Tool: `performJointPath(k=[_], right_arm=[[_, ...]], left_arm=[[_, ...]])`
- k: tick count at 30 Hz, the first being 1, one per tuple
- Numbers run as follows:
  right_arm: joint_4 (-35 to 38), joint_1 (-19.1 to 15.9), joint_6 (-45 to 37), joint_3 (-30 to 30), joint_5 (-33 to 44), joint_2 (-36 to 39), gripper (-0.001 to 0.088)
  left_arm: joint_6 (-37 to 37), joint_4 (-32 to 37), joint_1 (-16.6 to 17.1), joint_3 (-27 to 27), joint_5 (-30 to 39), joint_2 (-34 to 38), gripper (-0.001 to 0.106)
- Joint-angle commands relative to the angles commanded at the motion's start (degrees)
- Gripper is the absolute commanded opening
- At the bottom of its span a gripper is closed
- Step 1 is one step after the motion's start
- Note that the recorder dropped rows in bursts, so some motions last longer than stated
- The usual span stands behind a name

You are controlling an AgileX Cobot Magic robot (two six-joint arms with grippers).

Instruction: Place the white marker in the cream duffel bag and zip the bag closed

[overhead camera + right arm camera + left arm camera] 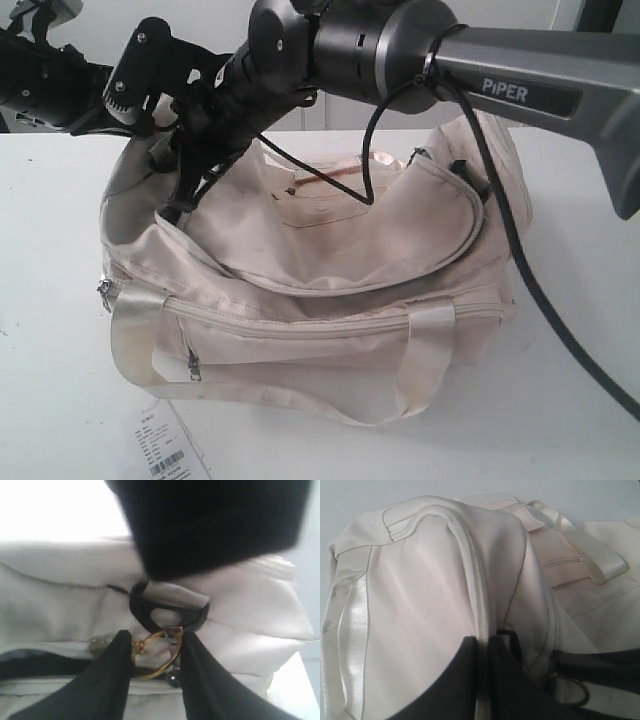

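A white surface (pixel 60 400) is seen across the exterior view, plain and matte. A white paper tag (pixel 165 448) is laid flat on it near the lower left corner of that view, tilted and cut off by the bottom edge. Lines of small print and a barcode are carried on the tag; the print is too small to be read. A pale wall (pixel 510 14) is seen behind the surface. In the left wrist view the surface is shown as a pale grey band.
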Motion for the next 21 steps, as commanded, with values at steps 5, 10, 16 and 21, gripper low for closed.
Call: performJointPath(k=[5,10,16,21], right_arm=[[3.83,0.0,-6.74,0.0,4.37,-0.35,0.0],[6.33,0.0,-16.74,0.0,12.23,-0.35,0.0],[6.45,0.0,-17.56,0.0,14.69,-0.35,0.0],[6.45,0.0,-15.52,0.0,12.34,-0.35,0.0]], left_arm=[[0.0,0.0,0.0,0.0,0.0,0.0,0.0],[0.0,0.0,0.0,0.0,-0.15,0.0,0.0],[0.0,0.0,0.0,0.0,-0.15,0.0,0.0],[0.0,0.0,0.0,0.0,-0.15,0.0,0.0]])
